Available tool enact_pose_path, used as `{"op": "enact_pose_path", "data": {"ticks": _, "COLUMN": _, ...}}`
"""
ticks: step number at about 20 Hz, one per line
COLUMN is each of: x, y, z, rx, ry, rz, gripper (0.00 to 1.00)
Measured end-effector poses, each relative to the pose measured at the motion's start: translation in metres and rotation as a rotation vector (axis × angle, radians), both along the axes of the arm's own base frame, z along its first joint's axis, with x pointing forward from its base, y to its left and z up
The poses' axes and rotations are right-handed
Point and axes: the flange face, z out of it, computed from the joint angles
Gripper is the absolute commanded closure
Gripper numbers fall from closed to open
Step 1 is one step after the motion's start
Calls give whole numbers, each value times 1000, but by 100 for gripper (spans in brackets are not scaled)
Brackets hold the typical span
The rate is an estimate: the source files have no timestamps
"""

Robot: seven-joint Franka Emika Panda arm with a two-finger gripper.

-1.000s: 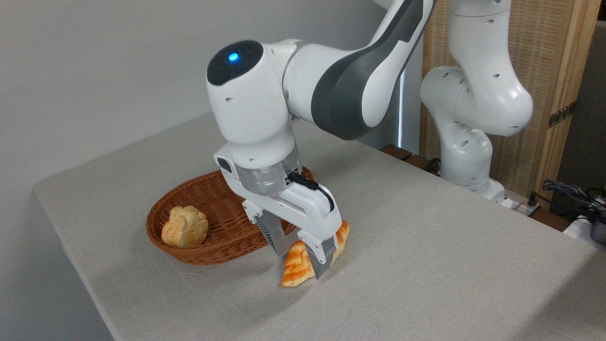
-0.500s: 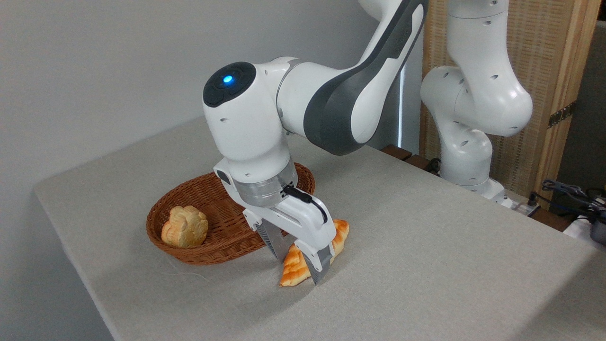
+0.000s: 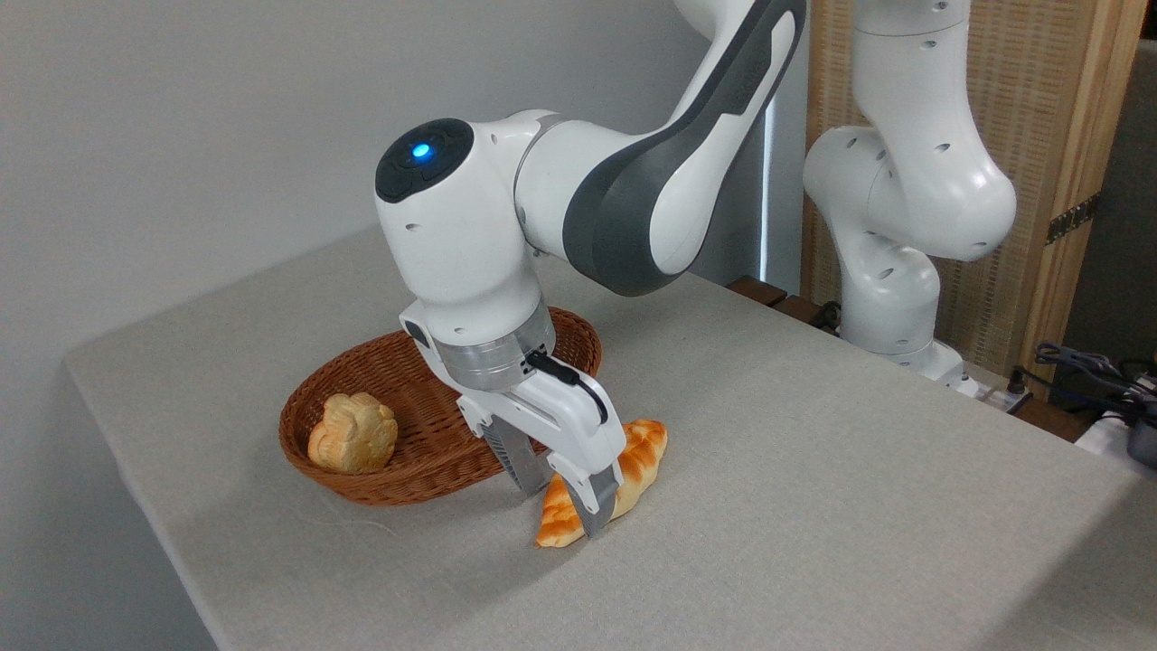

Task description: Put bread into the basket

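Note:
The bread (image 3: 633, 452), a glossy golden-orange braided loaf with pointed ends, lies on the table just right of the basket (image 3: 362, 488). My gripper (image 3: 558, 495) comes down over the loaf's near half. One finger stands on each side of the loaf, the two wide apart, and the right finger (image 3: 592, 502) covers part of the crust. The loaf still rests on the cloth. The basket is oval, shallow, reddish-brown wicker, and the arm hides its right part.
A small pale-tan knobbly bun (image 3: 352, 434) sits in the basket's left end. The table's near-left edge (image 3: 181, 561) runs close to the basket. The robot's base (image 3: 890, 298) stands at the back right, with cables (image 3: 1085, 366) beyond it.
The fingers have come down around the loaf, still wide apart. The wrist has shifted slightly left and down. The loaf has not moved.

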Motion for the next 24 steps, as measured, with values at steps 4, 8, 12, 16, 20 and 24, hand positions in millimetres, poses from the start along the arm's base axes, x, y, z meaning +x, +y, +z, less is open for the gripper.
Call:
{"op": "enact_pose_path", "data": {"ticks": 4, "x": 1, "y": 0, "z": -4, "rx": -2, "ry": 5, "rz": -14, "gripper": 54}}
{"op": "enact_pose_path", "data": {"ticks": 8, "x": 1, "y": 0, "z": -4, "rx": -3, "ry": 5, "rz": -21, "gripper": 60}}
{"op": "enact_pose_path", "data": {"ticks": 12, "x": 1, "y": 1, "z": -4, "rx": -4, "ry": 5, "rz": -28, "gripper": 60}}
{"op": "enact_pose_path", "data": {"ticks": 16, "x": 1, "y": 3, "z": -4, "rx": -5, "ry": 4, "rz": -30, "gripper": 59}}
{"op": "enact_pose_path", "data": {"ticks": 20, "x": 1, "y": 4, "z": -4, "rx": -5, "ry": 4, "rz": -29, "gripper": 59}}
{"op": "enact_pose_path", "data": {"ticks": 24, "x": 1, "y": 9, "z": -2, "rx": -7, "ry": -1, "rz": -32, "gripper": 59}}
